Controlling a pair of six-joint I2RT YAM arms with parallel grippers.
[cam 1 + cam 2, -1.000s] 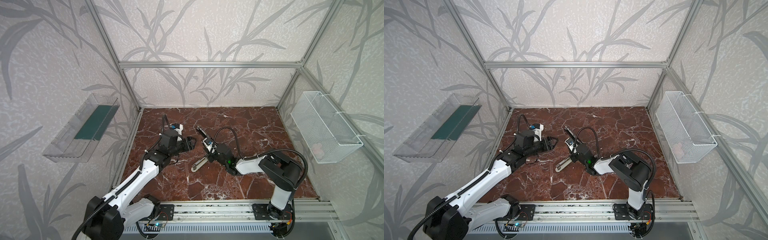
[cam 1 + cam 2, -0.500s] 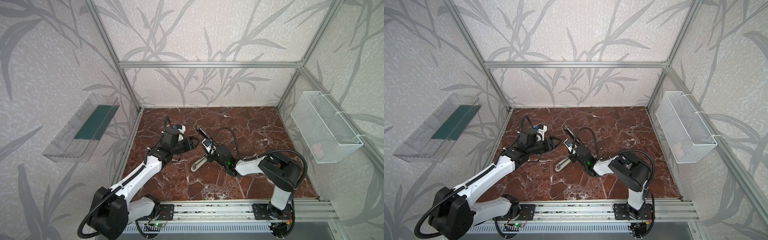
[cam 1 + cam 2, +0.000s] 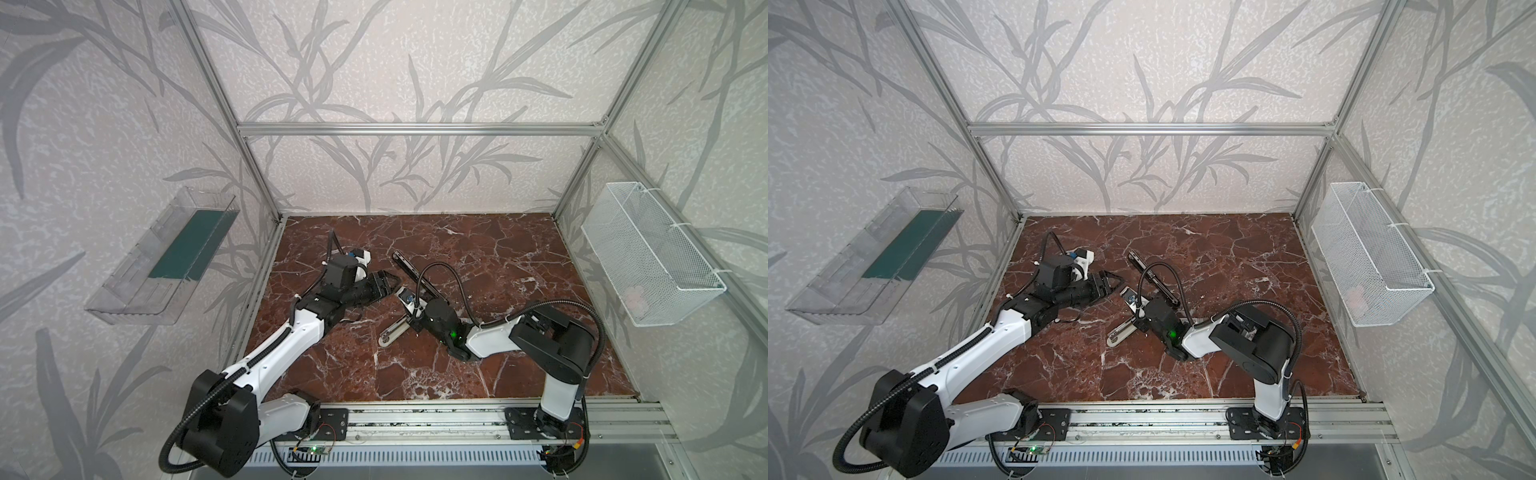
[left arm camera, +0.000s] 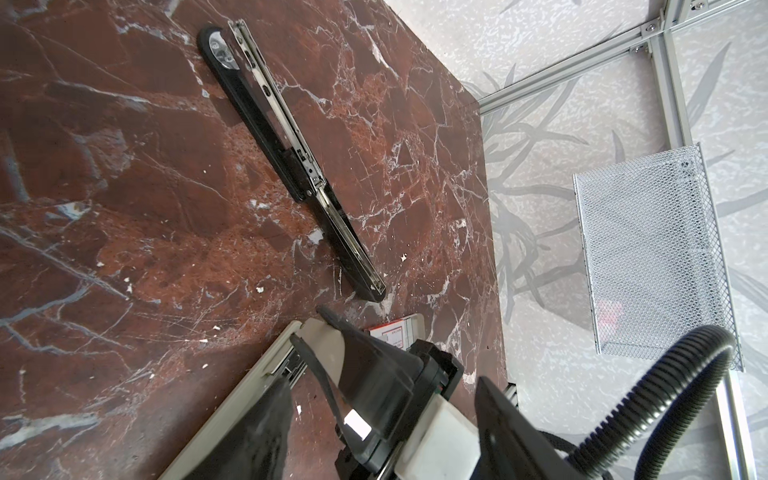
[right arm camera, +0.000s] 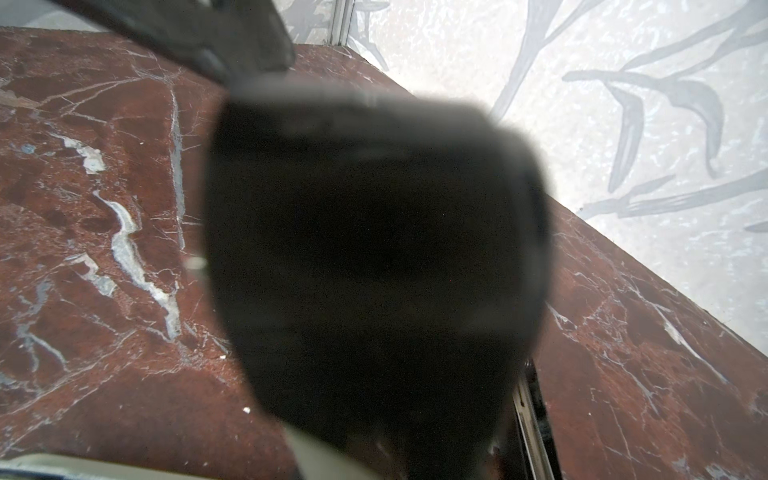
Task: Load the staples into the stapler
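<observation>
Glossy black plastic stapler (image 4: 253, 112) with shiny metal rail (image 4: 282, 122), on polished red-brown marble tabletop (image 4: 124, 208)

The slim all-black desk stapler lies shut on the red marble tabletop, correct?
Not shut. The slim all-black desk stapler lies opened out flat on the red marble tabletop, its silver metal rail exposed; the left wrist view shows it.

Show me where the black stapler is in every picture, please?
In a top view: the black stapler lies slanted mid-table, beyond the beige stapler.
In a top view: same spot.
Left wrist: runs diagonally across the marble, lying open.
Right wrist: cannot tell; a blurred dark shape blocks it.
Shared landmark: white wire basket, absent from the right wrist view.
</observation>
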